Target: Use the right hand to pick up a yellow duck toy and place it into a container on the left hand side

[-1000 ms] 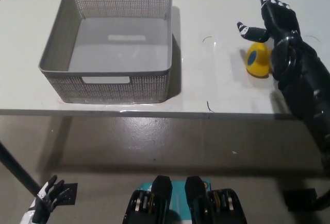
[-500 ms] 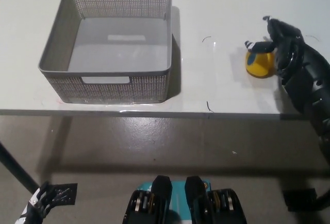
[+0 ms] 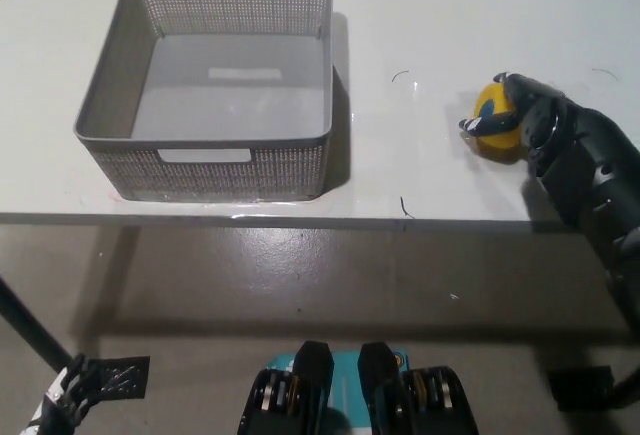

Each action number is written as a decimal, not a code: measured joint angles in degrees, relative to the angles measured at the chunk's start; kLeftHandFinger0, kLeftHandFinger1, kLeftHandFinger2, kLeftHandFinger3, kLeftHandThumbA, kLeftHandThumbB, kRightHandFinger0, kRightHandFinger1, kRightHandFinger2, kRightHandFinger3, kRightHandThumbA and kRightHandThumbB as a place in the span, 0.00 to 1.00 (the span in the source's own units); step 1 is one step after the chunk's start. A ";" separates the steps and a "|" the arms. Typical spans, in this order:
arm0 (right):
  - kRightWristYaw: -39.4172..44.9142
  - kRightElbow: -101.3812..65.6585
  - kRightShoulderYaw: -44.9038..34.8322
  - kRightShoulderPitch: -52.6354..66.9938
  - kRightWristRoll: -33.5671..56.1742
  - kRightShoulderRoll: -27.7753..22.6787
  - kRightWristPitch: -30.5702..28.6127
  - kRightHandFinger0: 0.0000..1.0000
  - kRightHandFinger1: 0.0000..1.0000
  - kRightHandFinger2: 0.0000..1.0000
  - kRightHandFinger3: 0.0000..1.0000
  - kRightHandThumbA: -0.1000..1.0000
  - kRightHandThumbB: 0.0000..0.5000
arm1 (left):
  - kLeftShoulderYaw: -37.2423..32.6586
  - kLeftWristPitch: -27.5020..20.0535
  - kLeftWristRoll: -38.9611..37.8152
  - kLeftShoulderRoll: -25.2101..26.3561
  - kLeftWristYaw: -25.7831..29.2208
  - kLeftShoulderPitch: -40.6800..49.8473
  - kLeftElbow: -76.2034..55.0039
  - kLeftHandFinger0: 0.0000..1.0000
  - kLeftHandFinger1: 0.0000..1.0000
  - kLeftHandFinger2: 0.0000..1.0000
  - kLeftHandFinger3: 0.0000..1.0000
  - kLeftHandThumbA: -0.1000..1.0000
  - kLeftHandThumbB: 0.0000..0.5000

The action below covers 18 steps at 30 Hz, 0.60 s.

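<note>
A: And the right hand (image 3: 522, 123) has dropped from above the duck (image 3: 495, 130) and settled onto it in the last second; fingers that were spread wide a moment ago are still open, now resting on the toy, and the duck has tipped a little toward the hand

B: So it's gripping the duck, then?

A: Not yet. Black fingers lie open over its right side and top, one fingertip poking out at its left edge. The duck is on the table (image 3: 420, 25), at the right side, well apart from the basket (image 3: 112, 75)

B: Lifted yet?

A: No, it sits on the surface

B: What makes this grab go well?

A: I'd close the fingers firmly before rising. It's a smooth, rounded toy and could squirt out sideways. Then lift straight up, high enough to clear the basket's near wall, carry across to the left, and let go only once it's over the open middle

B: And the left hand (image 3: 62, 402)?

A: Resting low at the bottom left, under the table edge. Too small to tell whether it's open or closed
</note>
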 measured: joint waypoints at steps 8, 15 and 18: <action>0.16 1.17 2.22 -1.00 -0.05 2.54 0.01 1.00 1.00 1.00 1.00 0.61 1.00 | 2.08 0.02 -1.82 -0.27 0.02 0.83 -0.93 1.00 1.00 1.00 1.00 1.00 0.30; -0.33 1.85 4.44 -1.38 -0.24 3.40 -0.01 0.70 0.77 0.80 1.00 0.00 0.43 | 3.24 0.03 -3.91 -0.23 0.01 0.98 -1.82 1.00 1.00 1.00 1.00 1.00 0.22; -4.11 1.90 4.68 -0.67 -0.16 3.66 -0.34 0.15 0.31 0.42 0.52 0.00 0.35 | 3.78 0.03 -4.68 -0.19 0.00 0.94 -1.80 1.00 1.00 1.00 1.00 1.00 0.13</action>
